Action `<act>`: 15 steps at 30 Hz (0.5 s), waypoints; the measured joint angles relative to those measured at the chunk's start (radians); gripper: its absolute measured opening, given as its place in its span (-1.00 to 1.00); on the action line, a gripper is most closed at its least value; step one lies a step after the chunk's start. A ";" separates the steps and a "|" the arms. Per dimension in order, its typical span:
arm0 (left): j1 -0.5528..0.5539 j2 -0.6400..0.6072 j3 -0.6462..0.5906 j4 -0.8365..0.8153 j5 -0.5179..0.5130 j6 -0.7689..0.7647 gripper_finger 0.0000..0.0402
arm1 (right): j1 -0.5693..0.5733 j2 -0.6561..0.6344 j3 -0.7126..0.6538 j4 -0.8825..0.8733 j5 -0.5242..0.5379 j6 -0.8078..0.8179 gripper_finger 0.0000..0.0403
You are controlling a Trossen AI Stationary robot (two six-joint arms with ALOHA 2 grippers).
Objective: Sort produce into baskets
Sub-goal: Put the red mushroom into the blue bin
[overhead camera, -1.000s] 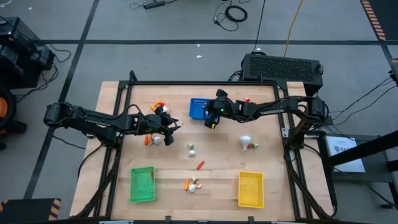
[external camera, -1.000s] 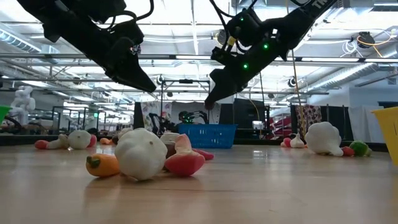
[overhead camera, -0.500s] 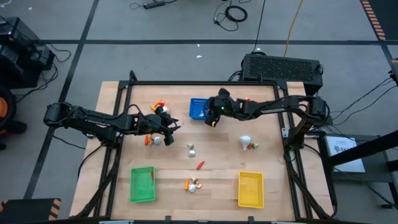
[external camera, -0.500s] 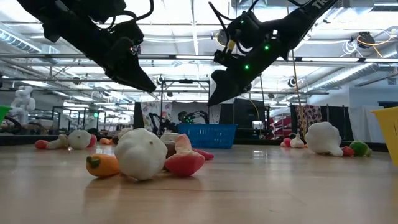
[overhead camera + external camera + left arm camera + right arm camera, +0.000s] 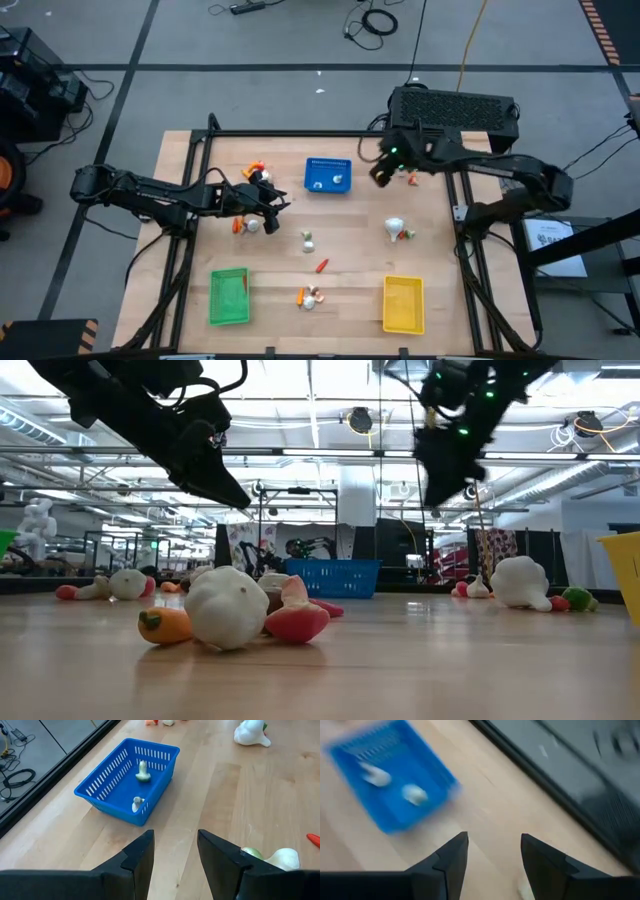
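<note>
Top-down view of the pale wooden surface (image 5: 440,250). The right hand (image 5: 380,174) hangs open and empty beside the blue perforated plastic basket (image 5: 328,175), which holds two small pale toy pieces (image 5: 142,772). The left hand (image 5: 280,204), fingers (image 5: 140,855) parted and empty, hovers near a white garlic-like bulb (image 5: 253,225). The green plastic basket (image 5: 229,296) and yellow plastic basket (image 5: 403,304) sit at the near edge; a red pepper-like stick (image 5: 321,265) lies between them.
</note>
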 joint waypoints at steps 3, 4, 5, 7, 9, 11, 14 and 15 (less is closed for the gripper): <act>0.000 0.000 0.000 0.000 0.000 0.000 -0.20 | -0.073 -0.027 0.000 -0.146 0.008 0.102 -0.12; 0.000 0.000 0.000 0.000 0.000 0.000 -0.20 | -0.092 -0.029 0.000 -0.182 0.008 0.129 -0.11; 0.000 0.000 0.000 0.000 0.000 0.000 -0.20 | -0.106 -0.028 0.000 -0.209 0.008 0.152 -0.11; 0.000 0.000 0.000 0.001 0.000 -0.002 -0.20 | -0.126 -0.026 -0.015 -0.234 0.008 0.179 -0.10; 0.000 0.000 0.000 0.002 0.000 -0.002 -0.20 | -0.132 -0.021 -0.040 -0.248 0.006 0.200 -0.09; -0.001 0.000 0.000 0.002 0.000 -0.003 -0.20 | -0.134 -0.019 -0.073 -0.261 0.000 0.217 -0.09; -0.001 0.000 0.000 0.003 0.000 -0.010 -0.20 | -0.134 -0.020 -0.118 -0.256 -0.008 0.242 -0.09; -0.001 0.000 0.000 0.004 0.000 -0.010 -0.20 | -0.134 -0.019 -0.131 -0.257 -0.008 0.250 -0.09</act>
